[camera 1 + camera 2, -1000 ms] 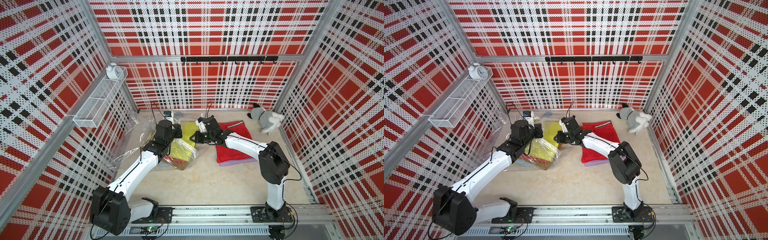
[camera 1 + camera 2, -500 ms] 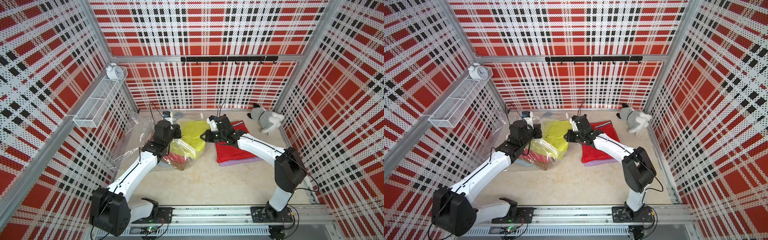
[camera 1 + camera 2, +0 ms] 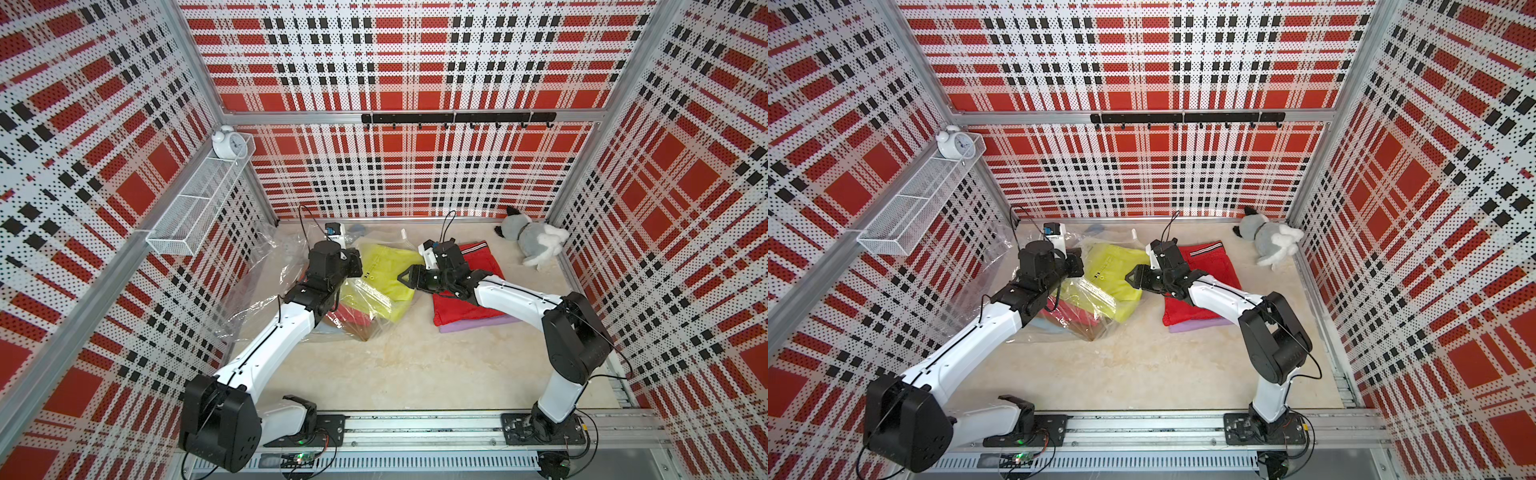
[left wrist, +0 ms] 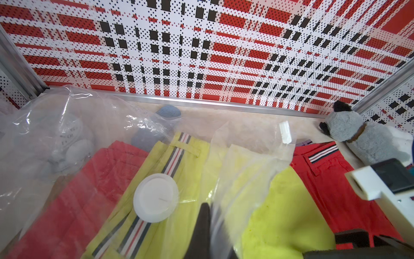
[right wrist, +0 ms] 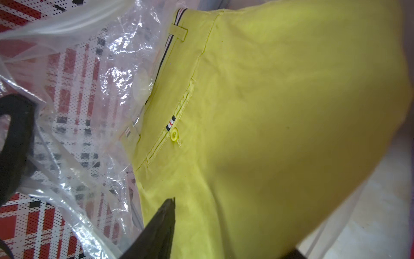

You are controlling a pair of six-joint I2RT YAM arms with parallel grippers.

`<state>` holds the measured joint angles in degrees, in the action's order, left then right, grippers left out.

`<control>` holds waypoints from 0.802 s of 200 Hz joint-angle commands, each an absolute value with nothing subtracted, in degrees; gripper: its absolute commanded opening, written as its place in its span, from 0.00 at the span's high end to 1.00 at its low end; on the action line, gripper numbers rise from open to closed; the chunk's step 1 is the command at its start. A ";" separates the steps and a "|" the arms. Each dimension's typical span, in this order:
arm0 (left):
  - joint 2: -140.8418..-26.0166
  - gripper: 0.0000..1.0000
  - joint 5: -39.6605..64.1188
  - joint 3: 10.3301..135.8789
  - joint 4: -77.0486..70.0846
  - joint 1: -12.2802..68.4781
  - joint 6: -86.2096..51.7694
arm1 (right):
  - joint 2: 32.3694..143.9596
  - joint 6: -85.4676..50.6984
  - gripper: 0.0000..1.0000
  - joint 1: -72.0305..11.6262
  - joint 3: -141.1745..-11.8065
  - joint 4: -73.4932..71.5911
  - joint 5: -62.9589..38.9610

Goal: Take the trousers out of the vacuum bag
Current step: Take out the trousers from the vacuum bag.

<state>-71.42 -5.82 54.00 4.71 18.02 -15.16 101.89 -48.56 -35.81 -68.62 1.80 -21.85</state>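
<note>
**Yellow pair half out of bag, right pincer off it**

Left pincer (image 4: 207, 226): clamped on bag (image 4: 67, 125) film. Only the left wrist view shows this; in both top views the wrist hides it. That view also shows cap (image 4: 155, 198) over yellow pair (image 4: 280, 213) waistband, with bagged red pair (image 4: 85, 179) beside it. Left arm stretched to frame centre, wrist tipped down.

Right pincer (image 3: 402, 277): jaws parted, holding nothing, at yellow pair's right edge. Forearm over red pair (image 3: 465, 307) on lilac pair (image 3: 478, 326).

A second ago it was shut at the bag mouth, yellow pair deeper in.
</note>
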 commanded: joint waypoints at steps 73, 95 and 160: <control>-72.42 1.00 -5.68 56.33 4.04 17.40 -15.03 | 106.40 -55.09 0.40 -35.46 -63.10 -6.94 -23.93; -72.77 1.00 -5.52 56.34 4.12 17.49 -15.14 | 107.95 -55.96 0.40 -35.45 -63.06 -9.38 -24.84; -73.05 1.00 -6.07 57.32 5.01 17.84 -15.18 | 113.47 -60.74 0.38 -35.42 -63.19 -21.06 -28.93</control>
<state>-72.73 -5.21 54.94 5.06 18.04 -15.18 111.07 -58.08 -35.81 -63.35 -13.78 -26.41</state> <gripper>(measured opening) 0.047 0.613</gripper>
